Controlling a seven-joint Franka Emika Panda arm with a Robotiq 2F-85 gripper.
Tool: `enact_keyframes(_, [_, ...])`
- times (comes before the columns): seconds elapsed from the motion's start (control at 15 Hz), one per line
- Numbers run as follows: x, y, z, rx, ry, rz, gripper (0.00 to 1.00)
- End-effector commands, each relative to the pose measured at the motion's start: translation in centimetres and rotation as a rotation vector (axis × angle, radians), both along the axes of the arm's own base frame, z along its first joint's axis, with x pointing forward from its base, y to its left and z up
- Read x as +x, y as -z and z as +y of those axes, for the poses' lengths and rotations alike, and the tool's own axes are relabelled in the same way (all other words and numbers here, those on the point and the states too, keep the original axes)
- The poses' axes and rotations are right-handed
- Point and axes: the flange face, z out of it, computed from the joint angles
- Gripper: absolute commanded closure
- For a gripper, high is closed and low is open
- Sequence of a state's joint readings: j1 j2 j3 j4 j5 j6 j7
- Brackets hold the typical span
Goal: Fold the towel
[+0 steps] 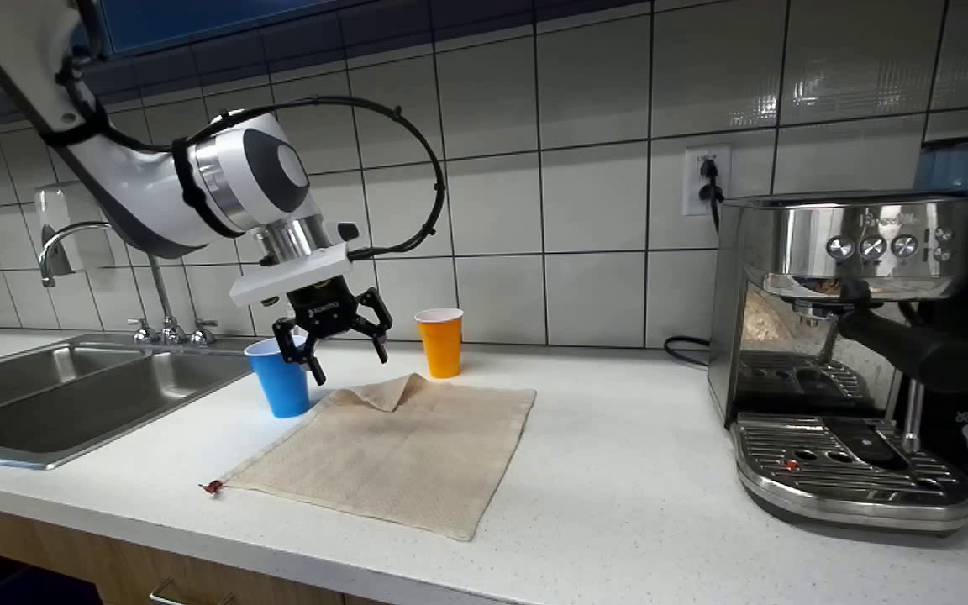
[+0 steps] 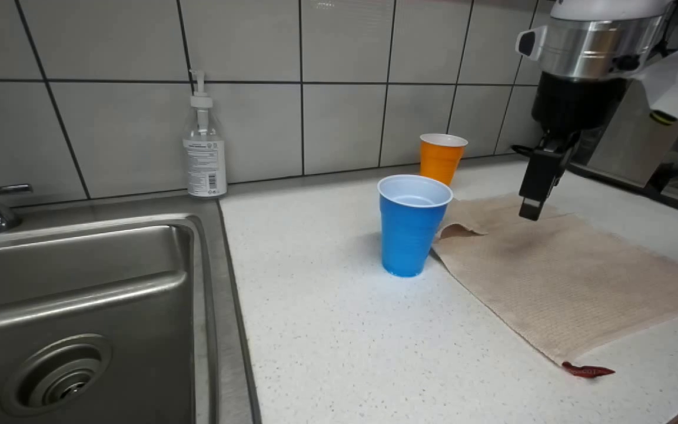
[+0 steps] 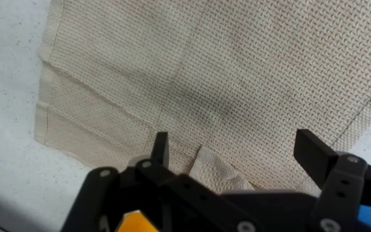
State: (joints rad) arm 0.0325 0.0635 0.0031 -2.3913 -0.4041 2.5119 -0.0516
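Towel (image 1: 417, 462). Lies mostly flat on the counter (image 1: 618, 470), between front edge and back edge, nearer the sink (image 2: 206, 330) than the coffee machine (image 1: 828, 260). Red tag (image 2: 587, 370) at the corner toward the front edge, sink side. Corner toward the back edge, same side, turned in as a small flap (image 1: 383, 393), near blue cup (image 1: 281, 378) and orange cup (image 1: 442, 344). Outline close to square; cannot tell the long axis.

Gripper (image 1: 351, 370). Hangs over the back part of the towel in both exterior views, apart from it. Fingers (image 3: 314, 158) parted wide, grasping nothing.

Key relation: towel below, most of it stretching toward the front edge. Flap between the fingers in the wrist view, judged slightly toward the back edge from the point beneath. Only one gripper, so no choice of nearer hand.

Judgement: fold barely started. Likely calls for a small shift toward the back edge, then descent onto the flap. Watch for a knock against the blue cup.
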Motion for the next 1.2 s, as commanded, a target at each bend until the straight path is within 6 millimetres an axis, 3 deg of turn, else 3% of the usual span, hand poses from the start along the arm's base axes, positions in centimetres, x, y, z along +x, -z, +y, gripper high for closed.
enact_keyframes(0.0, [2.4, 0.7, 0.8, -0.029, 0.024, -0.025, 0.00])
enact_keyframes(0.67, [5.8, 4.2, 2.5, -0.090, -0.020, -0.045, 0.00])
enact_keyframes(1.13, [7.3, 6.2, 1.9, -0.121, -0.061, -0.047, 0.00])
